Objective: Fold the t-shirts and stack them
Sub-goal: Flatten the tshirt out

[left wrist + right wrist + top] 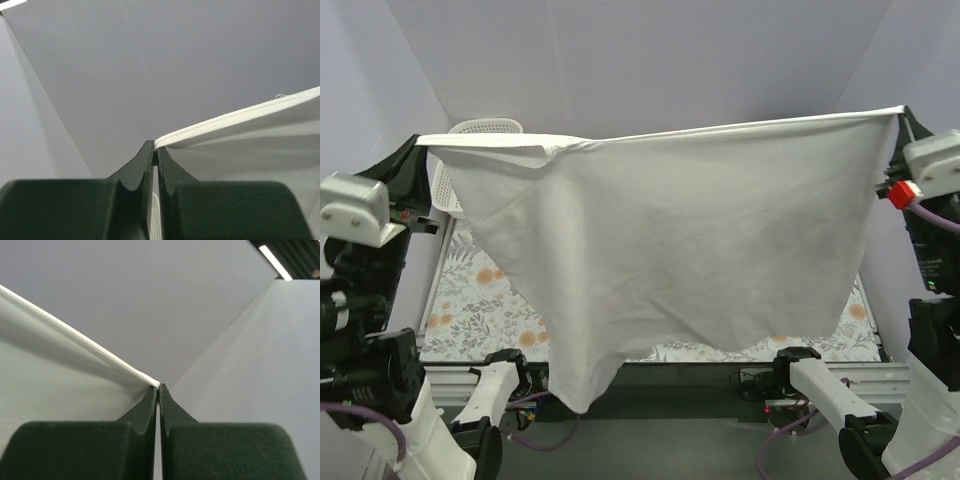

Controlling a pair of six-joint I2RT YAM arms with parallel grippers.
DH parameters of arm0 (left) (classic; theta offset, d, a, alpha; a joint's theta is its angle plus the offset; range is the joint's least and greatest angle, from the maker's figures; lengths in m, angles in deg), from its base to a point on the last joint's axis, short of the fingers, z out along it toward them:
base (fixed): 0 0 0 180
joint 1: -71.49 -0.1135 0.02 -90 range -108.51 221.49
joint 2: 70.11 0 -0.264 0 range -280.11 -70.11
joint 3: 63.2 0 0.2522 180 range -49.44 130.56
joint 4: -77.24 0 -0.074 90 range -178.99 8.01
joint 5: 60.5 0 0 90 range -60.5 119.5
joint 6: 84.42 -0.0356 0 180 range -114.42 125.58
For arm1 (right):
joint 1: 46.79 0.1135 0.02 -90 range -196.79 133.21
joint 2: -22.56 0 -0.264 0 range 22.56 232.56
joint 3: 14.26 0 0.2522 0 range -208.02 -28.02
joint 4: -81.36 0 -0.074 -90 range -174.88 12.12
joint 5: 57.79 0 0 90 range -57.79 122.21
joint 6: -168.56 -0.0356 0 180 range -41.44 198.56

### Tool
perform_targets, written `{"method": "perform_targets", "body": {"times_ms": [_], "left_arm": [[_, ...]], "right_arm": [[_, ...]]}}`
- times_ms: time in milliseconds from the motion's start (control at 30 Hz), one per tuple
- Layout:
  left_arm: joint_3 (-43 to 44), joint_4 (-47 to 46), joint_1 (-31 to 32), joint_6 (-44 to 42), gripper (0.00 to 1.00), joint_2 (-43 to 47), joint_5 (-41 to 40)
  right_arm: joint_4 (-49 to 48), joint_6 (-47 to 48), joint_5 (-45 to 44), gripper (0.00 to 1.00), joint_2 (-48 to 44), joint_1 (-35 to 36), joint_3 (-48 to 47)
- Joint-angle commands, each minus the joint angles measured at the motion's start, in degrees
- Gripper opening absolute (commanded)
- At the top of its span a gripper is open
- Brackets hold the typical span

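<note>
Behind stretched white t-shirt (670, 240), mesh basket (488, 126) mostly covered, contents hidden

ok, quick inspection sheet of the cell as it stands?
Surface: floral table cloth, mostly hidden behind the hanging shirt.
Job's things: white t-shirt held up, stretched by its top edge between both grippers, draping down; no other shirts in view.
Clutter: white mesh basket far left, partly hidden by the shirt.
Grippers: left gripper shut on the shirt's edge; right gripper shut on the opposite corner.
Cables: purple cables along both arms and near the bases.
Surroundings: plain pale walls; nothing else seen.
</note>
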State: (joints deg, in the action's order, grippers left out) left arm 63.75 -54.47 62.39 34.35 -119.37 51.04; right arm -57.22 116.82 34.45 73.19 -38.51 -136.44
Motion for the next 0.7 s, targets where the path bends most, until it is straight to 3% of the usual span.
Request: {"method": "perform_targets", "body": {"times_ms": [0, 233, 400, 533, 667], "left_arm": [[-8.7, 6.6, -0.3, -3.1, 0.00, -3.7, -0.1], [-39.1, 7.2, -0.4, -2.8, 0.00, 0.2, 6.1], [-56.8, -2.0, -0.1, -3.5, 0.00, -5.6, 5.9], [-59.0, -7.3, 0.7, -2.2, 0.00, -18.2, 5.0], [-55.0, -12.0, 1.4, -0.4, 0.00, -32.5, 2.9]], "right_arm": [[-2.6, 2.9, 2.4, 0.01, 3.2, -0.4, 7.4], [-7.4, 4.0, 11.5, 0.01, 2.7, -0.4, 34.5], [-16.0, 4.5, 14.5, 0.01, 7.0, 0.8, 52.5], [-23.9, 7.0, 13.7, 0.01, 13.9, 1.8, 59.1], [-26.6, 7.8, 12.7, 0.01, 24.6, 2.2, 56.5]]}}
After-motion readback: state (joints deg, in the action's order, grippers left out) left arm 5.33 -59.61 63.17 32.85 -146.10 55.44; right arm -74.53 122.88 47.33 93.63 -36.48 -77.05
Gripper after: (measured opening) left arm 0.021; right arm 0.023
